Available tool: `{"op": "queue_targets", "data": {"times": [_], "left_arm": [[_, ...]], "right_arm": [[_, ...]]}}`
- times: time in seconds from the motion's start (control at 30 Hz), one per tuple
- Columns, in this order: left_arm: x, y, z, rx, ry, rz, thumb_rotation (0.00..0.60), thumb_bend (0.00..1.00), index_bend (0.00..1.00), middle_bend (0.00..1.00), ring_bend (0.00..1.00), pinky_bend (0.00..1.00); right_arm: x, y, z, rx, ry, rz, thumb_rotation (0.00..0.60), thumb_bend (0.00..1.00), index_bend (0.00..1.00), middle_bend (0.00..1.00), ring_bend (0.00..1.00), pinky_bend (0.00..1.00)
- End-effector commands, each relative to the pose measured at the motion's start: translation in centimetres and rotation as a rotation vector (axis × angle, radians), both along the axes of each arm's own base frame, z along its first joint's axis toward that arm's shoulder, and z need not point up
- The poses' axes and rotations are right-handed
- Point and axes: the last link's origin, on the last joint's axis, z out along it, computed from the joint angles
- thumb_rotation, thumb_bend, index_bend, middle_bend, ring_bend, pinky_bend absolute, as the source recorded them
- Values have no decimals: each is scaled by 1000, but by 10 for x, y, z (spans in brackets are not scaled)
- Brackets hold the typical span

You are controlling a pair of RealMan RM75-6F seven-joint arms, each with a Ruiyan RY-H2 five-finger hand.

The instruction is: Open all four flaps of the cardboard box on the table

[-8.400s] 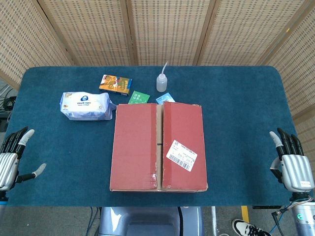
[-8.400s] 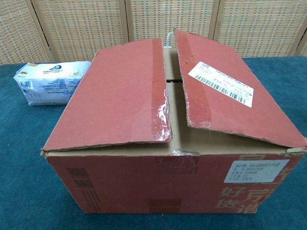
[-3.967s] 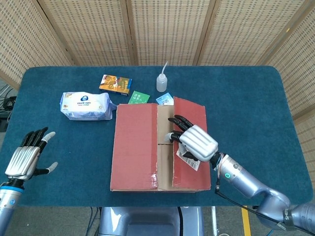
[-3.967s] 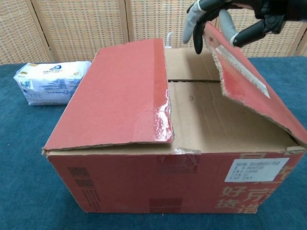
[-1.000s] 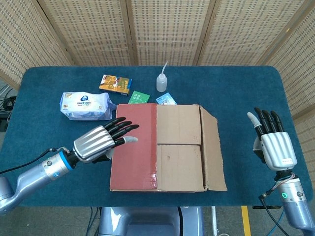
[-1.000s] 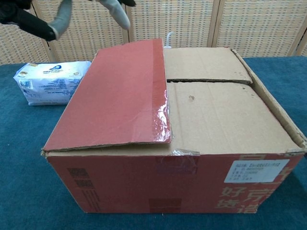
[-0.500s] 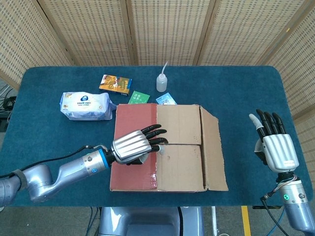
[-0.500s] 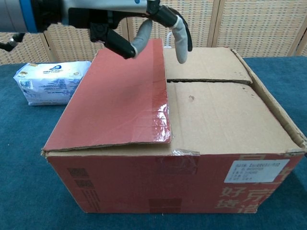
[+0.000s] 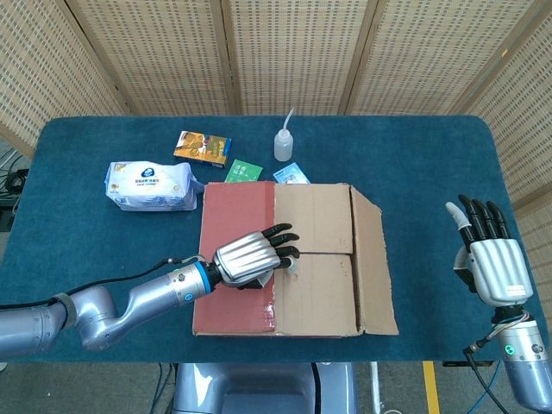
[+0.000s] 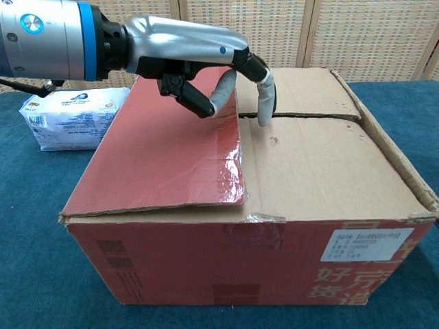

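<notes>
**A:** Your left hand sits over the middle of the cardboard box. Fingers curled down, and the fingertips hang past the inner edge of the red left flap, over the seam. The chest view shows a fingertip close to the brown inner flap below, but I cannot tell if it is touching. Nothing is clamped in that hand; the thumb shows above the red panel, not under it.

**B:** And the other one?

**A:** Your right hand is well apart from the box, off near the table's right edge, fingers straight and spread, holding nothing.

**B:** Where does the box stand?

**A:** Near the front edge of the blue table, centred. The right outer flap is folded outward and slopes down over the right side. The red left flap lies flat and closed. The two brown inner flaps lie flat, meeting at a crosswise seam.

**B:** So progress?

**A:** By my reckoning, one flap of four is open. Left to do: the red flap, then both inner flaps. Your left hand looks placed to hook the red flap's free edge and swing it out leftward, though it has no hold on it yet.

**B:** Anything in the way?

**A:** A tissue pack sits just off the box's far-left corner. The squeeze bottle and small packets lie behind the box, near its back edge.
</notes>
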Motion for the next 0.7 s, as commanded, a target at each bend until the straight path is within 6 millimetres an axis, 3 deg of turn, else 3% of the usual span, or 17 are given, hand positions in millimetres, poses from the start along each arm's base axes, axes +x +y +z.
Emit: {"op": "queue_targets", "data": {"times": [0.03,0.7], "left_arm": [[-4,1,-2,2,17,13,528,1000,378,256,92,0],[-15,2,28,45,-1,40,529,1000,395,285,117,18]], "right_arm": [[-2,1,-3,7,-4,-10,600,956,58,25,0,0],[-45,9,-28,-21,4,-120,600,956,58,4,0,0]]}}
